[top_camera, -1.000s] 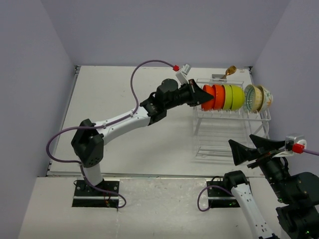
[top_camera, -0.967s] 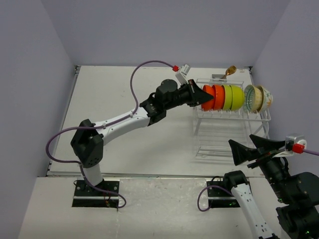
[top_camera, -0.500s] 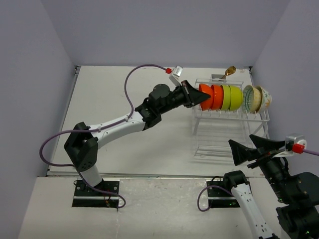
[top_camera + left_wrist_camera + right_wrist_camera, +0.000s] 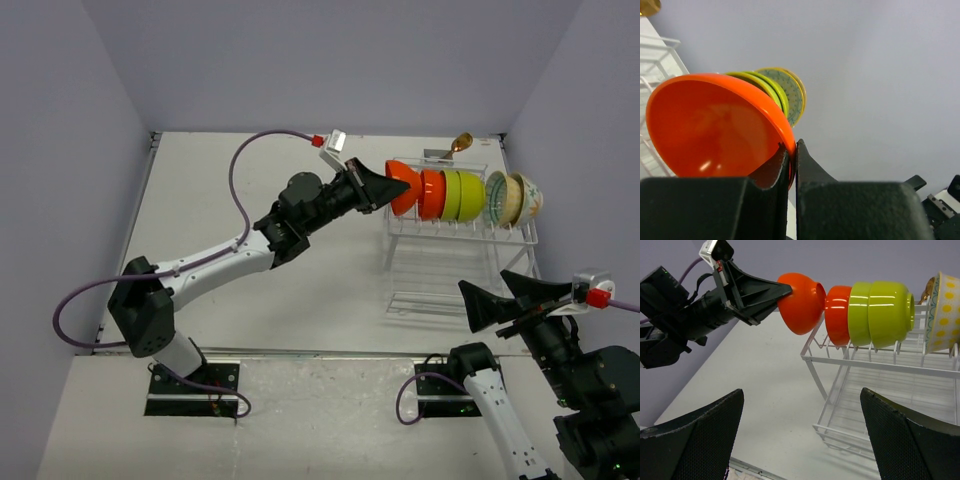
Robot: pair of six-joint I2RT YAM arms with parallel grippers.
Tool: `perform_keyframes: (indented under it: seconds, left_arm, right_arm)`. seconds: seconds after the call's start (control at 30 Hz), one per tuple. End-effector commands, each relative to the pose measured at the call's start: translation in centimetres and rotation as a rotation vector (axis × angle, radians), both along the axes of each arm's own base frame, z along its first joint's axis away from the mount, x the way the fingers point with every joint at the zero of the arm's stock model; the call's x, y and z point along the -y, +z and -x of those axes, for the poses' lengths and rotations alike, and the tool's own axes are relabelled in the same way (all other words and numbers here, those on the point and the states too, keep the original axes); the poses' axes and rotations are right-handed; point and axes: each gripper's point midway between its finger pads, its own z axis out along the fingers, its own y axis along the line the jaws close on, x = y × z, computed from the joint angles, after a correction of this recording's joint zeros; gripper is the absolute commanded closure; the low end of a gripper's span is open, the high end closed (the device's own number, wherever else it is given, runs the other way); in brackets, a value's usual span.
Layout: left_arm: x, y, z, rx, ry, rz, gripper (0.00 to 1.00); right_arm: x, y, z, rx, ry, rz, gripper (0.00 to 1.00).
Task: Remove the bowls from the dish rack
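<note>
Left gripper (image 4: 385, 190) clamps rim of orange bowl (image 4: 404, 187); right gripper (image 4: 483, 281) gapes idle. Pull bowl toward 9 o'clock, clear of rack (image 4: 462, 234), before you lower.

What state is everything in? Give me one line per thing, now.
first orange bowl, gripped by its rim, tilted at the end of the dish rack.
left gripper, shut on first orange bowl.
second orange bowl, on edge in the rack.
green bowls, on edge, side by side.
patterned bowls, on edge in the rack.
dish rack, upright, bowls in top tier.
right gripper, open, empty.
</note>
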Motion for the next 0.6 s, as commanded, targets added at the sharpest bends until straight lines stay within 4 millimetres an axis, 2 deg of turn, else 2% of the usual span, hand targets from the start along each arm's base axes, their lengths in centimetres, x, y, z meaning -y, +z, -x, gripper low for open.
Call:
perform_keyframes:
  seconds: [0.0, 0.07, 0.23, 0.33, 0.4, 0.43, 0.47, 0.5, 0.53, 0.57]
  left_arm:
    - [-3.6, 5.2, -0.4, 0.102, 0.126, 0.073, 1.00]
    - [-4.1, 4.9, -0.6, 0.106, 0.157, 0.043, 1.00]
    - [-6.3, 6.1, -1.0, 0.134, 0.252, 0.001, 1.00]
    - [-8.1, 4.6, -2.9, 0.131, 0.383, -0.187, 1.00]
    - [-10.7, 2.1, -5.4, 0.100, 0.535, -0.420, 1.00]
    - [-12.0, 2.7, -6.2, 0.100, 0.584, -0.469, 1.00]
    - [-14.4, -0.7, -8.1, 0.053, 0.640, -0.633, 1.00]
    - [-15.6, -2.0, -9.1, 0.030, 0.651, -0.697, 1.00]
    - [-18.1, -4.5, -11.1, -0.019, 0.646, -0.801, 1.00]
    - [-19.4, -6.0, -12.0, -0.044, 0.634, -0.855, 1.00]
  right_arm:
    - [-0.4, 0.9, 0.1, 0.027, 0.030, 0.014, 0.01]
    - [-0.5, 0.9, 0.1, 0.026, 0.032, 0.012, 0.01]
    - [-0.5, 1.0, 0.0, 0.028, 0.032, 0.012, 0.01]
    - [-0.5, 1.0, 0.0, 0.025, 0.031, 0.014, 0.01]
    - [-0.4, 1.0, 0.1, 0.026, 0.031, 0.012, 0.01]
    - [-0.4, 1.0, 0.2, 0.028, 0.031, 0.012, 0.01]
    - [-0.4, 1.0, 0.2, 0.030, 0.031, 0.010, 0.01]
    - [-0.5, 1.0, 0.3, 0.032, 0.034, 0.011, 0.01]
    - [-0.5, 1.0, 0.4, 0.034, 0.038, 0.011, 0.01]
    - [-0.6, 1.0, 0.4, 0.035, 0.041, 0.011, 0.01]
